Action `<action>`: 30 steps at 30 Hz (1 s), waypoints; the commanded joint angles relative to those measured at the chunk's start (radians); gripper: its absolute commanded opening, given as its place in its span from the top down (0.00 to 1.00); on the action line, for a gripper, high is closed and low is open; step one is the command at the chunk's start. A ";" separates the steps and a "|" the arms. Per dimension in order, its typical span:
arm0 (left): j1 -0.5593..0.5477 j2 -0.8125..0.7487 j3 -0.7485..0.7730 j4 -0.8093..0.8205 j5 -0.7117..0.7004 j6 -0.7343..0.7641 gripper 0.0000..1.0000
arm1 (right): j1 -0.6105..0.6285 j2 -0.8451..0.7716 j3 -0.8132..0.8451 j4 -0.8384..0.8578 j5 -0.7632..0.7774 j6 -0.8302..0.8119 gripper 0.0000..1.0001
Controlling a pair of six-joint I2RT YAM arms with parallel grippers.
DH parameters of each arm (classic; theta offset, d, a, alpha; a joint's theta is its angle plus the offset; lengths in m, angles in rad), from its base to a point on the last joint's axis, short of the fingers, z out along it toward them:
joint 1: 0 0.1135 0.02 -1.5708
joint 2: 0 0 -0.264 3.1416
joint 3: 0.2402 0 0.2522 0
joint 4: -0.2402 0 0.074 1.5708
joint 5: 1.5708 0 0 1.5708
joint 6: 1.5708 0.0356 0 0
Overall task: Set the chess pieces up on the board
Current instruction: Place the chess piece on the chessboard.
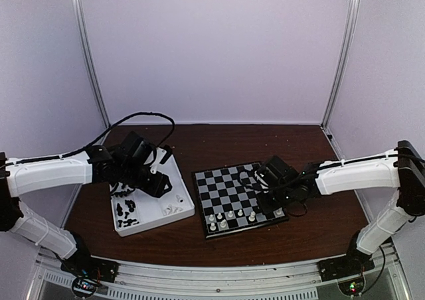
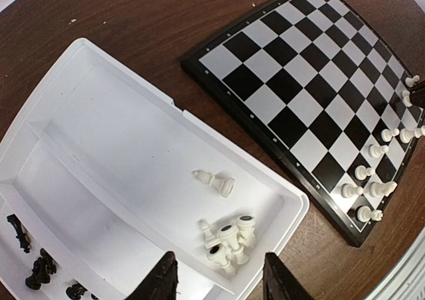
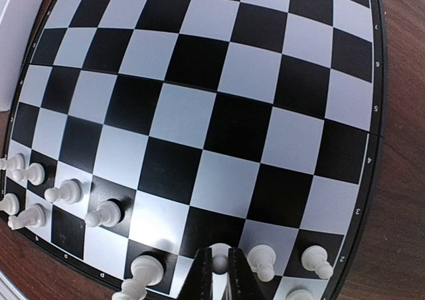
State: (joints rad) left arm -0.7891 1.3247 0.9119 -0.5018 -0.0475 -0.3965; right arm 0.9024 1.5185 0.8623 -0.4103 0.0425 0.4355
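While the left gripper (image 2: 220, 257) hung, jaws apart, over the tray (image 2: 119, 134), the right gripper (image 3: 219, 257) clamped a white piece (image 3: 218, 266) on the board (image 3: 199, 114).

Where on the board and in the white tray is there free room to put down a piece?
Free: the far rows of the board, all squares beyond the white pieces; and in the tray, the big compartment beyond the lying piece. Crowded: the board's near rows, where the right gripper holds a white pawn, and the tray's corner heap.
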 commanded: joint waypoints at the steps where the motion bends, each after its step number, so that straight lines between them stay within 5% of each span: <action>1: 0.004 0.018 0.039 -0.012 -0.016 -0.007 0.56 | 0.017 0.028 0.004 0.044 0.008 0.012 1.00; 16: 0.004 0.032 0.036 -0.007 -0.015 -0.007 0.56 | 0.029 0.083 0.009 0.063 0.016 0.014 0.96; 30: 0.004 0.043 0.035 -0.003 -0.009 -0.006 0.56 | 0.032 0.043 0.006 0.031 0.056 0.014 0.82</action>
State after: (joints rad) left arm -0.7891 1.3544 0.9241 -0.5247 -0.0498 -0.3962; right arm 0.9272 1.5841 0.8635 -0.3553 0.0586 0.4488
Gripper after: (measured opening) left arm 0.437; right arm 0.173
